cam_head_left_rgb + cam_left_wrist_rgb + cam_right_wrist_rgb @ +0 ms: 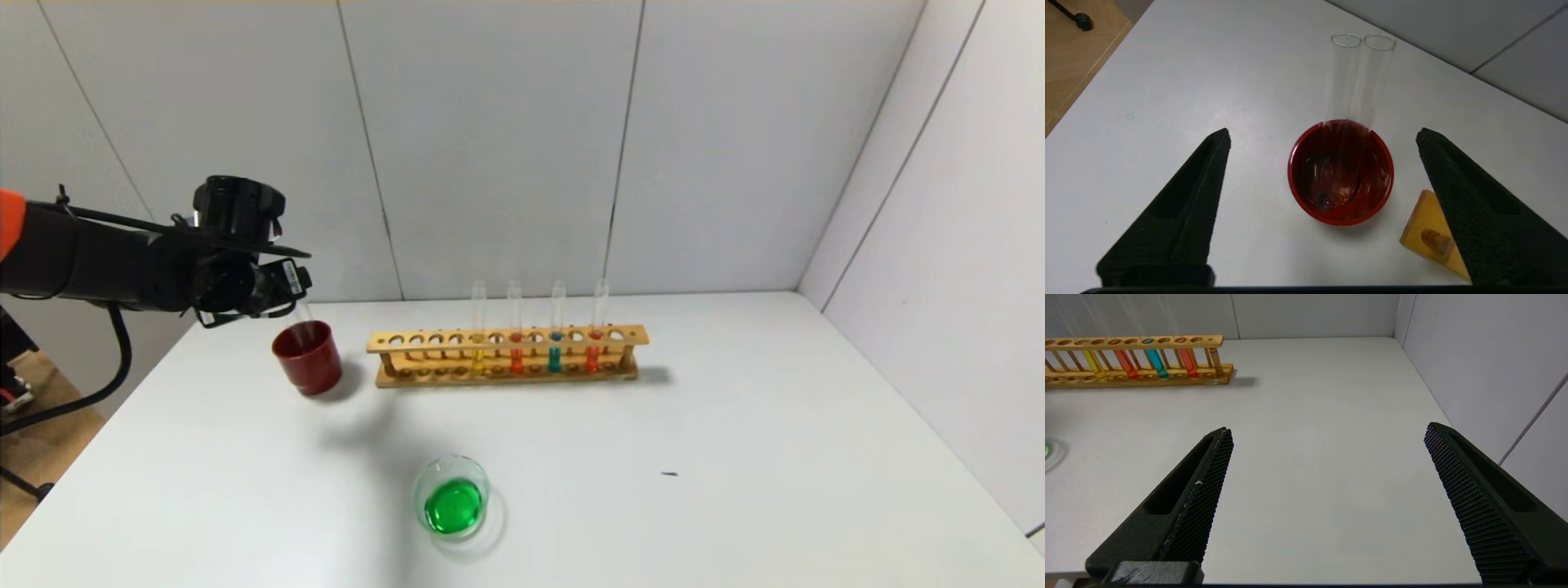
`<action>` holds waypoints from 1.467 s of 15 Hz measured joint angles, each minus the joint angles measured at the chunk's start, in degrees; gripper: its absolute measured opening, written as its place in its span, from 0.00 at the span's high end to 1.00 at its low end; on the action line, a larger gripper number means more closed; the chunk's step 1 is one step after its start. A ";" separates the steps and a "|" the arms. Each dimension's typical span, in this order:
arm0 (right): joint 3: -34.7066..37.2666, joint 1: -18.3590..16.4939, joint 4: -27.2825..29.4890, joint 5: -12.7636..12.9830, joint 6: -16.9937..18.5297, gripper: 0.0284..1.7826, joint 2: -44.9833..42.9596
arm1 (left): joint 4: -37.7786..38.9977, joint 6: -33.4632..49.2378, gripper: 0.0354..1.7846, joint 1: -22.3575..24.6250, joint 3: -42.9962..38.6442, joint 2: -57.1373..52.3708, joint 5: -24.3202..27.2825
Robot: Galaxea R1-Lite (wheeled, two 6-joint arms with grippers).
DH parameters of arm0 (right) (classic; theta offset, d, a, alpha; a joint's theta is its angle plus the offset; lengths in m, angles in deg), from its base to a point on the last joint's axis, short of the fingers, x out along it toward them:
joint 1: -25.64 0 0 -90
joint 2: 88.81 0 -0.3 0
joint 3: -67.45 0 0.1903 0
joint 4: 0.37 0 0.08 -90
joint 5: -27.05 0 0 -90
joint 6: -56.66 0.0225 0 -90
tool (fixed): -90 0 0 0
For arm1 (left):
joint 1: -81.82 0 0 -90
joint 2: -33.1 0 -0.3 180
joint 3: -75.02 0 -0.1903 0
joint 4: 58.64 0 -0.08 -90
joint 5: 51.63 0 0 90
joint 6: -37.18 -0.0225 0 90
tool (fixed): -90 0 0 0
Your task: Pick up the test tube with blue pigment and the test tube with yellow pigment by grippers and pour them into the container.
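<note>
My left gripper (1323,131) is open and empty, hovering just above the dark red cup (1341,222), which the head view shows at the back left (310,367). Two empty clear tubes (1347,81) stand leaning in that cup. The glass container (420,490) at the front centre holds green liquid (454,506). A tube with teal-blue liquid (555,357) and a tube with yellow liquid (478,358) stand in the wooden rack (506,337). My right gripper (1329,428) is open and empty over bare table on the right, out of the head view.
Two tubes with orange-red liquid (516,359) also stand in the rack, whose end (1429,237) lies close beside my left gripper's finger. White walls close the back and right side. The table's left edge drops to the floor.
</note>
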 joint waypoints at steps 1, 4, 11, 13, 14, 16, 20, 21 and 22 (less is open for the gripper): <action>0.00 0.00 0.00 0.00 0.00 0.04 0.00 | -0.06 -0.33 0.05 -0.40 -0.33 -0.91 -0.02; 0.00 0.00 0.00 0.00 0.00 0.04 0.00 | 0.07 -2.61 0.02 -2.19 -3.19 -4.38 -0.30; 0.00 0.00 0.00 -0.02 0.00 0.04 0.00 | 0.29 -7.13 0.02 -6.22 -14.69 -17.53 0.13; 0.00 0.00 0.00 0.00 0.00 0.04 0.00 | 1.84 -11.76 0.02 -6.12 -19.04 -23.19 0.37; 0.00 0.00 0.00 0.00 0.02 0.04 0.00 | 2.39 -14.69 0.02 -5.32 -21.05 -26.40 0.77; 0.00 0.00 0.00 0.00 0.00 0.04 0.00 | 2.67 -20.14 0.02 -3.28 -24.39 -33.13 2.35; 0.00 0.00 0.00 -0.02 0.00 0.04 0.00 | -0.98 -26.37 0.02 -0.33 -30.76 -47.02 4.22; 0.00 0.00 0.00 0.00 0.02 0.04 0.00 | -2.22 -26.86 0.02 -0.10 -32.49 -50.36 4.25; 0.00 0.00 0.00 0.00 0.02 0.04 0.00 | -2.94 -27.11 0.02 0.09 -33.84 -53.38 4.14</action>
